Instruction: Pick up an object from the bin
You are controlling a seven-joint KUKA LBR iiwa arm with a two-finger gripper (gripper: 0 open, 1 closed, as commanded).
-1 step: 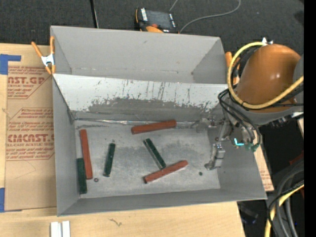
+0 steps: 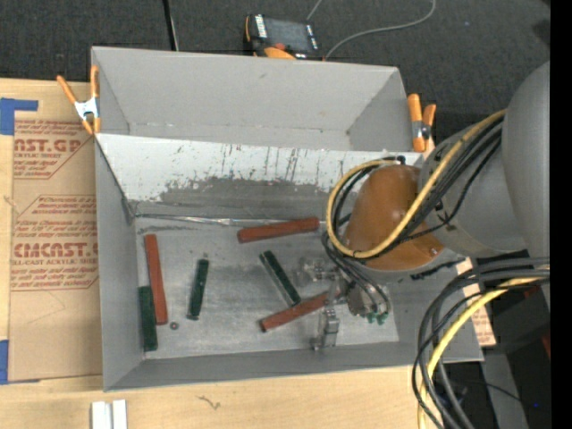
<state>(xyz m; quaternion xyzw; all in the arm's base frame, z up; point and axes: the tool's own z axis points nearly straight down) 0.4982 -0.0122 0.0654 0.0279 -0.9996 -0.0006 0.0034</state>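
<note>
Bin, grey metal, six loose sticks on its floor.
Claw: low over the floor's near right part, below the arm's orange cover and looped cables. Released or clenched: cannot tell.
Item 1: red stick, lying slantwise, right end reaching the claw, left end pointing toward the near wall. Whether it is gripped: cannot tell.
Item 2: green stick, slantwise, just behind item 1, near the claw.
Item 3: second red stick, lying along the foot of the far wall, left of the orange cover.
Item 4: third red stick, by the left wall, running near to far.
Item 5: dark green stick, just beside item 4, at the near left corner.
Item 6: short green stick, right of items 4 and 5, apart from both.
</note>
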